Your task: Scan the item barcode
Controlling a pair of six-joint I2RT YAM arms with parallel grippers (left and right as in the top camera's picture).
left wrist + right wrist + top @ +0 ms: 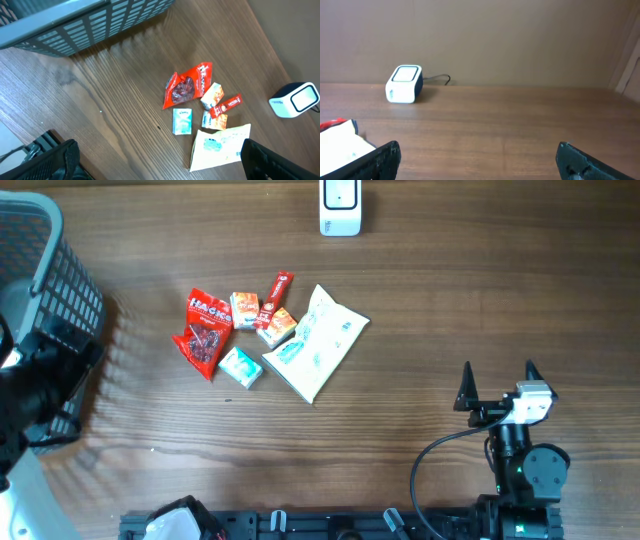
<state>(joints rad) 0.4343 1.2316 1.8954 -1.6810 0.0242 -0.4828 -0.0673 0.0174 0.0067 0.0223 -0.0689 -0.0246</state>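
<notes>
Snack packets [275,328] heaped mid-tabletop | scanner [340,207] at far edge | basket [70,290] left edge | left gripper [159,147] wide open, empty | right gripper [498,375] wide open, empty

You are looking at what reads as a mock shop checkout on a test rig: a wood-grain table [450,300] carries a small white scanner [340,207] with its cable [440,77], a grey mesh basket [60,290] at one edge and a cluster of snack packets [270,330], with a plain beige wall [520,40] behind.
</notes>
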